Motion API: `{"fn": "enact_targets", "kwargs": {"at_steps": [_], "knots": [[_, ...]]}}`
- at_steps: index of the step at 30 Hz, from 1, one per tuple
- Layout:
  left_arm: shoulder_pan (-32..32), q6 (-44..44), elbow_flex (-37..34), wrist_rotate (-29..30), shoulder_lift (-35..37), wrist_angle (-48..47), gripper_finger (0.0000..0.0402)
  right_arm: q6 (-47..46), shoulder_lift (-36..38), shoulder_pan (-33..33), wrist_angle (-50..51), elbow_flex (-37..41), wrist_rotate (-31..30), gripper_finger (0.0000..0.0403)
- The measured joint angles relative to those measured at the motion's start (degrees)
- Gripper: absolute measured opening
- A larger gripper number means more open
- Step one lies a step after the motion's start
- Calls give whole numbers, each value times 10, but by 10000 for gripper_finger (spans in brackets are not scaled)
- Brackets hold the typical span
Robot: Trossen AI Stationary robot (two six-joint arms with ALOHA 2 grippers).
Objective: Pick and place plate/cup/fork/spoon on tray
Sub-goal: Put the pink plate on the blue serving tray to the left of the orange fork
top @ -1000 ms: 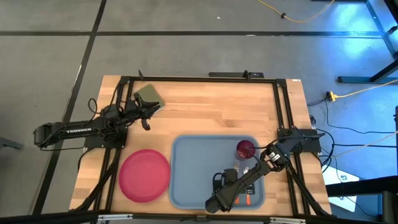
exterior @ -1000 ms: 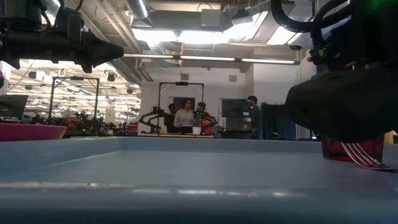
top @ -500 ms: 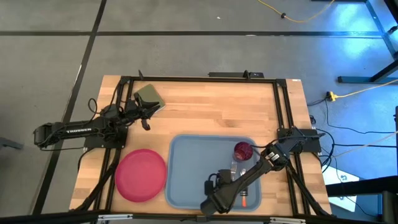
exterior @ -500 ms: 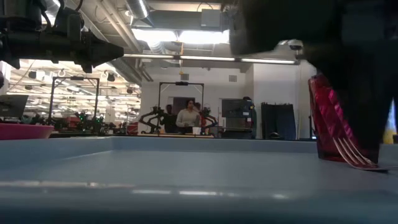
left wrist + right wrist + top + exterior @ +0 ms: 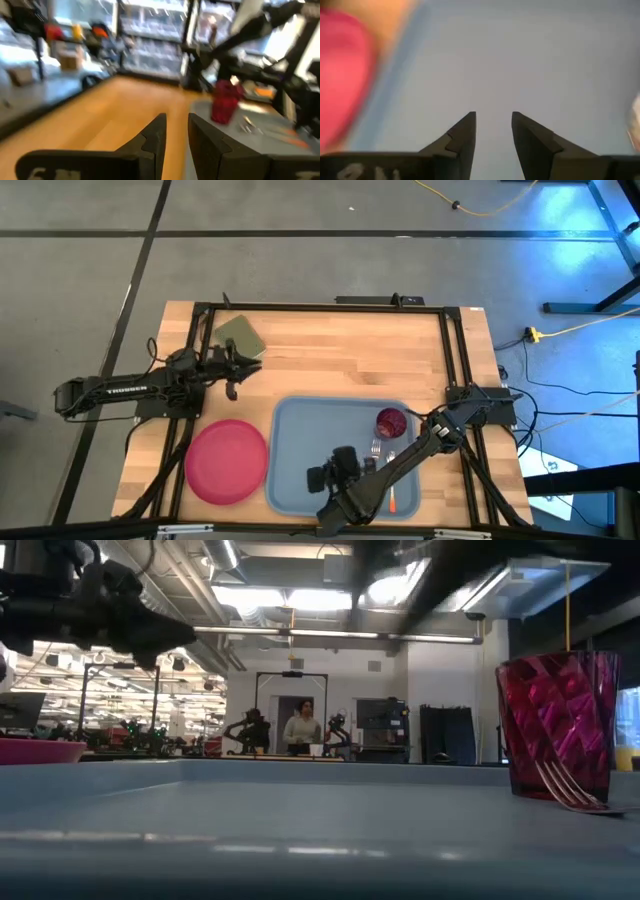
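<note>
Wooden desk [image 5: 330, 350] carries the tray [image 5: 300, 440] at lower centre, cup [image 5: 391, 421], fork [image 5: 378, 448] and spoon [image 5: 393, 498] already on it. The right gripper [image 5: 322, 476], released and empty, has been swung leftward toward the plate [image 5: 227, 461], left of the tray. The left gripper [image 5: 236, 366] waits nearly closed, empty. The spoon's bowl is visible beside the fork.

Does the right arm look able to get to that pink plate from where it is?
Probably yes. The right gripper hangs open over the tray, and the plate lies just beside the tray with nothing between them.
</note>
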State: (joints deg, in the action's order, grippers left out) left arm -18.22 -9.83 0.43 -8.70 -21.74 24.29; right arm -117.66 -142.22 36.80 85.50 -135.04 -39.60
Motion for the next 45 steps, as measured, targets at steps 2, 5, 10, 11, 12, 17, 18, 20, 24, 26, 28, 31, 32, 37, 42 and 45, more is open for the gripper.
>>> {"fn": "enact_targets", "kwargs": {"at_steps": [2, 5, 10, 11, 12, 17, 18, 20, 24, 26, 28, 31, 32, 37, 42, 45], "knots": [[0, -8, 0, -15, 0, -27, 73, 51, 3, -2, -14, 1, -83, 131], [0, -18, 0, -13, 0, -30, 73, 106, 4, -11, -10, 1, -196, 131], [0, -17, 0, 15, 0, 12, 73, 191, 5, -43, 14, 2, -364, 131], [0, -17, 0, 22, 0, 24, 73, 214, 5, -50, 25, 2, -390, 131], [0, -17, 0, 29, 0, 32, 73, 238, 5, -59, 39, 2, -411, 131], [0, -16, 0, 73, 0, 59, 73, 421, 8, -126, 45, 1, -460, 131], [0, -16, 0, 82, 0, 62, 73, 455, 12, -143, 45, 1, -458, 131], [0, -16, 0, 100, 0, 65, 73, 509, 19, -180, 46, 1, -439, 131], [0, -16, 0, 122, 0, 65, 73, 610, 42, -263, 47, 1, -349, 131], [0, -16, 0, 125, 0, 65, 73, 659, 58, -303, 46, 1, -300, 131], [0, -16, 0, 125, 0, 65, 73, 689, 72, -336, 46, 1, -273, 131], [0, -16, 0, 125, 0, 64, 73, 719, 86, -371, 46, 5, -260, 131], [0, -16, 0, 125, 0, 64, 73, 731, 89, -380, 46, 5, -259, 131], [0, -49, 1, 95, 2, 68, 73, 798, 104, -408, 44, 11, -258, 131], [0, -100, 14, -4, 1, 68, 73, 802, 161, -439, 44, 80, -302, 131], [0, -125, 22, -60, 1, 69, 73, 754, 224, -463, 44, 156, -301, 131]]}}
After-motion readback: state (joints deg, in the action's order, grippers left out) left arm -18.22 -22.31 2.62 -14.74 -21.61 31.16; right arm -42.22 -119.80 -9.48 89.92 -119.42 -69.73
